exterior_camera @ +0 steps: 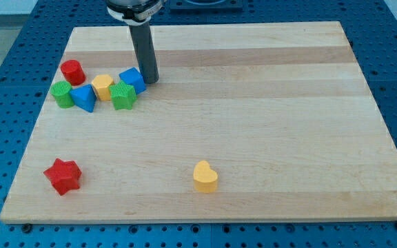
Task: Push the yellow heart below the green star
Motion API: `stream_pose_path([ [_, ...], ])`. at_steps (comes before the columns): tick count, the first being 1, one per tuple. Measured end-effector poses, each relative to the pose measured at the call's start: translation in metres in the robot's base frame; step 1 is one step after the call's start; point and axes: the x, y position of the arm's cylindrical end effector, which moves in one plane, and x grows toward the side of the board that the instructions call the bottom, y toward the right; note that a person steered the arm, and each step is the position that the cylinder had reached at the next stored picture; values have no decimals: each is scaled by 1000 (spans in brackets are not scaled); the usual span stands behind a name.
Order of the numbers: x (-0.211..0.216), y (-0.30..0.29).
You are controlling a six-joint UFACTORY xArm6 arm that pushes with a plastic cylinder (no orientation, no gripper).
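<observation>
The yellow heart [205,177] lies near the view's bottom, in the middle of the wooden board. The green star [123,96] sits at the upper left, in a cluster of blocks. My tip [149,80] is at the lower end of the dark rod, just right of the blue cube [132,80] and up-right of the green star. It is far from the yellow heart, which lies well below and to the right of the star.
The cluster also holds a yellow hexagon block [102,86], a blue triangle block [84,97], a green round block [63,94] and a red cylinder [72,71]. A red star [63,176] lies at the bottom left. The board's edge [205,219] borders a blue perforated table.
</observation>
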Motion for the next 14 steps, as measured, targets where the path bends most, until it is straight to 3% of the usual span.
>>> stream_pose_path([
  [1,11,57],
  [2,66,145],
  [3,157,188],
  [4,246,157],
  [5,264,131],
  [7,251,130],
  [10,204,78],
  [14,131,109],
])
